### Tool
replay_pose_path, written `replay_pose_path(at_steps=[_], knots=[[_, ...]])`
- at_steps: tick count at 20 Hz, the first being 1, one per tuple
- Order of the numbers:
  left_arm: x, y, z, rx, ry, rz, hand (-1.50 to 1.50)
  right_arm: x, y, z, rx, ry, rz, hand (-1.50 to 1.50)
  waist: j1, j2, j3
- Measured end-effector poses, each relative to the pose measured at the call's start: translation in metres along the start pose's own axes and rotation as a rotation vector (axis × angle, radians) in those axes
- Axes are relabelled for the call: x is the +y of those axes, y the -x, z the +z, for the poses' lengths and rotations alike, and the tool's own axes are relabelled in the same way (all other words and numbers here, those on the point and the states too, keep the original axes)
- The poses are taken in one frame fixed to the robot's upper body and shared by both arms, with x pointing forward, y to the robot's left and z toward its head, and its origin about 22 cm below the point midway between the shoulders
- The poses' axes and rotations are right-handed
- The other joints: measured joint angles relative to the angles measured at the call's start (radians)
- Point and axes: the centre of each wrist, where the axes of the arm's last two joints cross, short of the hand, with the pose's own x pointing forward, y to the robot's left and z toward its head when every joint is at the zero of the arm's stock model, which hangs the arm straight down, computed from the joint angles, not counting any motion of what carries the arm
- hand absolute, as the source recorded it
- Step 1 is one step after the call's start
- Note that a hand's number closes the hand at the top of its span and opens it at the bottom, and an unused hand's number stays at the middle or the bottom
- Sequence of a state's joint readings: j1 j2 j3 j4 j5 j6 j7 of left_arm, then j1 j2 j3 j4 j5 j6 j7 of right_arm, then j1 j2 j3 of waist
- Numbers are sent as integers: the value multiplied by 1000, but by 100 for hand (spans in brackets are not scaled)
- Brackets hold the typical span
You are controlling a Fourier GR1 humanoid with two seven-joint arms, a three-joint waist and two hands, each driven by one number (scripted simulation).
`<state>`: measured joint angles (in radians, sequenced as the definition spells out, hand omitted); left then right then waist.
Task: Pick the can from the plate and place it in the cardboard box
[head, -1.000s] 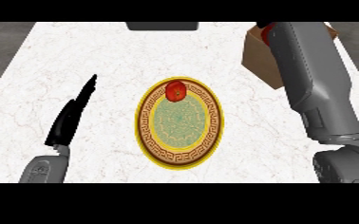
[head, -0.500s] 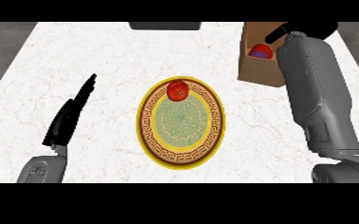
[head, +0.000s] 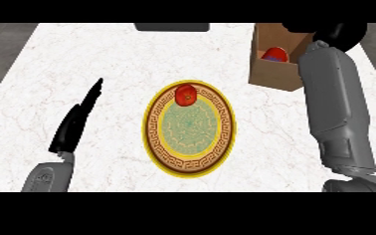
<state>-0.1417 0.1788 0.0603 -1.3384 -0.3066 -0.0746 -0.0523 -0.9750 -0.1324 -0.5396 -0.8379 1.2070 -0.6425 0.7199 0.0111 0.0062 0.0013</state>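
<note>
Right hand (head: 339, 32) up at the far right, just past the top corner of the box (head: 273, 77), showing only as a dark mass beyond the grey forearm (head: 334, 104); cannot tell how far open it is, nor whether it has hold of anything; placed there, most likely, because the box opens upward and can only be fed from above; can (head: 274, 55) down inside the box, red with a blue patch, showing over the front wall and apart from the dark mass, so probably already let go, though contact at its far side cannot be ruled out; forearm laid along the right of the counter (head: 110, 55), beside the box and well clear of the plate (head: 158, 129), which keeps the plate from being knocked; on the plate, near its far rim, only a small red round thing (head: 185, 94), not the can and no part of the job, so best left alone; plate itself near the middle of the counter, well apart from the box; left hand (head: 75, 122) at the left, seemingly closed, holding nothing, resting well apart from the plate, seemingly kept out of the way since one arm is enough here; judged from this, placing all but done, with only a clean lift away from the box left, taking care not to catch its wall.
</note>
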Motion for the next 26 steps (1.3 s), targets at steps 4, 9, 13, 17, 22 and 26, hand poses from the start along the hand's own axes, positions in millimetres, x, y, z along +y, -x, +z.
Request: replay_pose_path(at_steps=[4, 9, 13, 17, 22, 26], knots=[[2, 7, 3, -1, -7, -3, 0, -9, 20, -7, 8, 83, -134, -150, -8, -4, -1], [-1, 7, 2, 6, -16, -1, 0, -23, 61, -9, -17, 187, -232, -150, -16, -7, -1], [3, 6, 3, 8, -8, 2, 0, -42, 97, -10, -44, 255, -271, -150, -17, -8, -1], [7, 3, 2, 11, -10, 6, 0, -67, 128, -8, -60, 324, -302, -150, -19, -9, -1], [2, -1, 2, 9, -15, -2, 0, -99, 169, 2, -62, 368, -323, -150, -18, -8, -1], [10, -4, 5, 6, -12, -10, 0, -118, 190, 12, -63, 365, -305, -150, -16, -8, -1]])
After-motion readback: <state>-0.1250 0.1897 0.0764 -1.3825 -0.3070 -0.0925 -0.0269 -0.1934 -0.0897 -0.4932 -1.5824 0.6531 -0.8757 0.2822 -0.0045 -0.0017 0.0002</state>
